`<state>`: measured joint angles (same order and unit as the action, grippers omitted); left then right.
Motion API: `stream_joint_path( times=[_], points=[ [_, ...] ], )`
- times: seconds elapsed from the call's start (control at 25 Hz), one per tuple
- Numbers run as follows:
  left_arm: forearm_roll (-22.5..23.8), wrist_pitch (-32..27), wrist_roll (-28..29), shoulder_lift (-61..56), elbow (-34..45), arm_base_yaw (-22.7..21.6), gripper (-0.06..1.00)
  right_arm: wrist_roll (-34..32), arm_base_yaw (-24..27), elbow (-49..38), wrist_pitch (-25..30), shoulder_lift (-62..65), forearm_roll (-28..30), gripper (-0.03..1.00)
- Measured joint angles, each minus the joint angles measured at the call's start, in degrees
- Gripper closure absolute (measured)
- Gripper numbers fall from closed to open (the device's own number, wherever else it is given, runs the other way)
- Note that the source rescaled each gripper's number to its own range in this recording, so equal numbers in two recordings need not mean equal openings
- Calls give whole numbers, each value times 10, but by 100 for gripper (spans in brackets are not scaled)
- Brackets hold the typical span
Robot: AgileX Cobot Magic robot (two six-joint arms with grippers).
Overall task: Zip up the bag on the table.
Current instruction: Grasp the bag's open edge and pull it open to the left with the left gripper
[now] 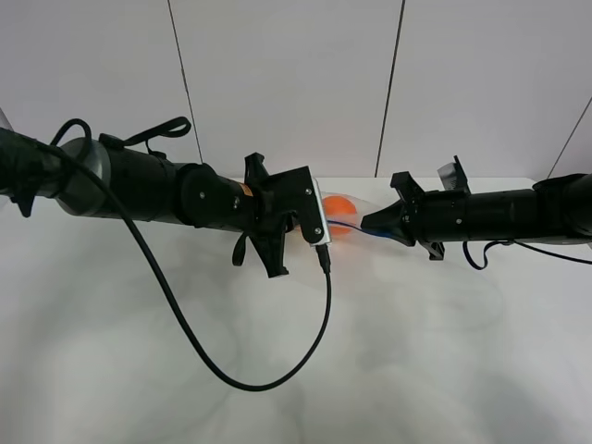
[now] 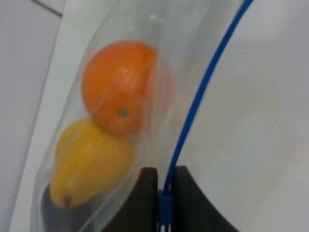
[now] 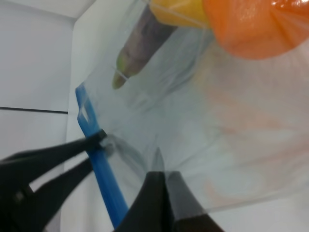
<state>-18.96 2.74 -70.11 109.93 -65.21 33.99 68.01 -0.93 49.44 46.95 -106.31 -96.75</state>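
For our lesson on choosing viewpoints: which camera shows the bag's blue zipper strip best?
The left wrist view: the zipper strip runs long and clear across it. Right wrist shows a short end; exterior high only a thin sliver.

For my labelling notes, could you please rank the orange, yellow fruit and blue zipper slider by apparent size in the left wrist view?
1. orange and yellow fruit, about alike.
2. blue zipper slider, far smallest.

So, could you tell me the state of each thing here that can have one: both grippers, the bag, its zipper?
left gripper: shut on the blue zipper strip.
right gripper: shut on the bag's clear plastic.
bag: held by both grippers.
blue zipper strip: pinched by the left gripper; how far it is zipped cannot be told.
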Motion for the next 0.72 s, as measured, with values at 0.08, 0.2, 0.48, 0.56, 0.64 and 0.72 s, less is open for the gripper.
stream_joint_path(
  times=[0.08,0.2,0.48,0.56,0.64,0.72],
  points=[
    [0,-1,-5,0,0,-13,94,0,8,0,2,0,6,97],
    [0,-3,-11,0,0,-33,94,-1,14,0,4,0,15,97],
    [0,-6,-28,0,0,-70,94,-2,14,0,3,0,25,97],
    [0,-6,-35,0,0,-78,94,-2,14,0,2,0,26,97],
    [0,-6,-38,0,0,-84,94,-2,14,0,2,0,28,97],
    [0,-6,-40,0,0,-85,94,-2,16,0,1,0,31,97]
  ],
)
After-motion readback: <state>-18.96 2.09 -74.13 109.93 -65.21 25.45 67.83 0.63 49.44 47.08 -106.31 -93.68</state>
